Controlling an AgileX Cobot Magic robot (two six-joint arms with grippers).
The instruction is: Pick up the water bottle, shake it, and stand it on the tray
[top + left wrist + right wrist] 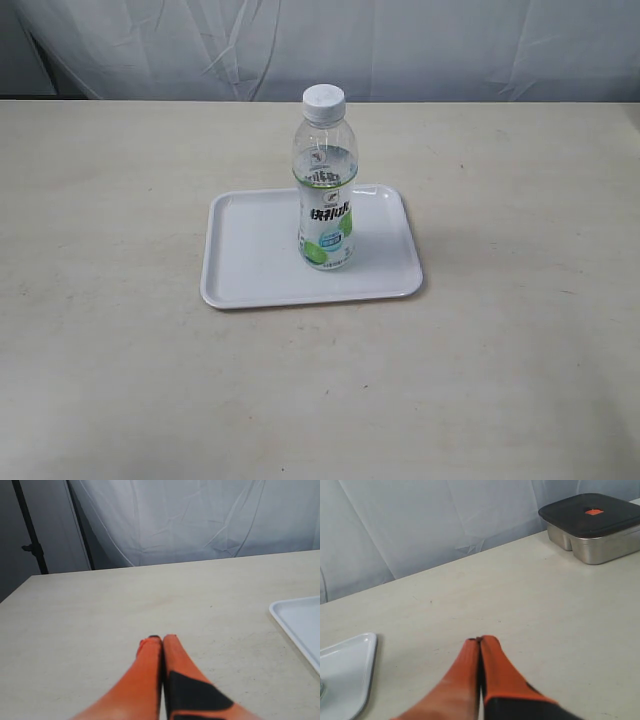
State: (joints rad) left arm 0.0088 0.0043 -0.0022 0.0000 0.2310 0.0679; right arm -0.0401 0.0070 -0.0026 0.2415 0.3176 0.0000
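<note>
Left gripper (161,639): orange fingers pressed tip to tip, nothing between them; it hangs over bare table (100,350), well apart from the bottle and outside the exterior view.
Tray (255,250): white, flat on the table at mid-scene; only one rounded corner reaches into the left wrist view.
Water bottle (325,200): stands upright on the tray, right of the tray's centre, white cap on top, lime label facing the exterior camera; no gripper touches it.
Right gripper (480,640): fingers likewise closed together and empty, over the table beside the tray's edge, also outside the exterior view.
Lidded metal container (592,527): dark lid with an orange mark, at the far side of the table, seen only from the right wrist.
Task state (judgement): the bottle is on the tray and upright, so the placing appears done; whether it has been shaken cannot be told.
Risk 1 (judgement): a tall, narrow bottle could tip if an arm brushed its upper half.
Risk 2 (judgement): jaws that approach closed would push the bottle rather than grasp it.
Risk 3 (judgement): the tray looks light and might slide under a sideways nudge.
Fill level: cannot be told.
Count: one bottle, one cap, one tray, one container, two grippers.
</note>
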